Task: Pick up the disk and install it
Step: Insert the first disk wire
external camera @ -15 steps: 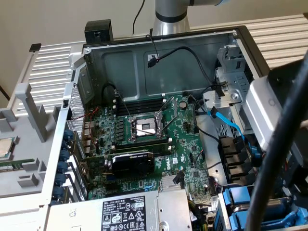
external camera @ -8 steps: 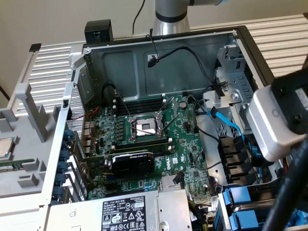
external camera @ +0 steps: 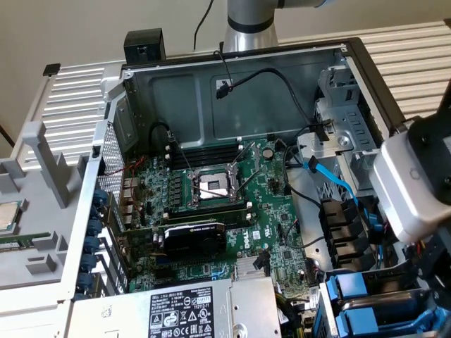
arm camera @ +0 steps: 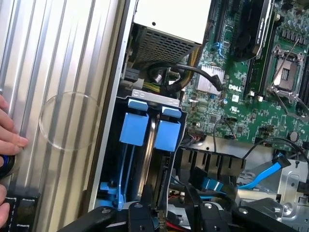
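Most of the job looks done: the disk (arm camera: 168,135) sits in the bay (arm camera: 155,94) next to another blue carrier (arm camera: 133,128), gripper (arm camera: 172,217) close over it, but can't tell if the jaws grip it or if it's fully seated.

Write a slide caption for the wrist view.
Gripper close to two blue disk carriers in the drive bay, motherboard alongside, a person's fingers resting on the ribbed panel.

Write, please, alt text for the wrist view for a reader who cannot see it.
The end effector hangs over an open computer's drive bay holding two blue carriers. A green motherboard lies beside it, and a person's hand rests on the ribbed metal panel.
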{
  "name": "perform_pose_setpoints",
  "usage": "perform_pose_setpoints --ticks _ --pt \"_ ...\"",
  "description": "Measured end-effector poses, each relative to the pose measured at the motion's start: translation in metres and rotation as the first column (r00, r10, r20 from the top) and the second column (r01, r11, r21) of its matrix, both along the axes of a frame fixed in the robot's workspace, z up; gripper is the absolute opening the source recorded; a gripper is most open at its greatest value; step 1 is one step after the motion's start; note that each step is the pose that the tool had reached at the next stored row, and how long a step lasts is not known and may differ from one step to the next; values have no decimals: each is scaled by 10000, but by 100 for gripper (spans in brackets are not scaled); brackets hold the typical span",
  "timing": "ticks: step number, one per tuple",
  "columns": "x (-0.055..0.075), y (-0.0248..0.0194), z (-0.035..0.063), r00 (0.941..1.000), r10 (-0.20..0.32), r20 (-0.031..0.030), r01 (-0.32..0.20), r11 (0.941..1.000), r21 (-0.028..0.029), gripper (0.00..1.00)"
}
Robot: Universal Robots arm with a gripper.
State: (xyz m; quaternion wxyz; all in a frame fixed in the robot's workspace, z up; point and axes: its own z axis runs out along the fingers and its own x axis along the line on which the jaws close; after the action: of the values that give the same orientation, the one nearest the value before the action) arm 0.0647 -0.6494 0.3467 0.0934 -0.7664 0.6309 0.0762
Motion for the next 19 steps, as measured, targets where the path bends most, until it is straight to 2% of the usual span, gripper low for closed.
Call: perform_pose_setpoints --ticks 7,11,15,19 --pt "52 -90 0 10000 62 -10 -62 10000 21 40" --pt "69 -96 -3 9998 211 -32 -211 9998 46 40" --pt "74 -97 -14 9989 458 -79 -457 9989 127 40" --pt "100 -103 -16 9983 573 -84 -571 9981 228 40"
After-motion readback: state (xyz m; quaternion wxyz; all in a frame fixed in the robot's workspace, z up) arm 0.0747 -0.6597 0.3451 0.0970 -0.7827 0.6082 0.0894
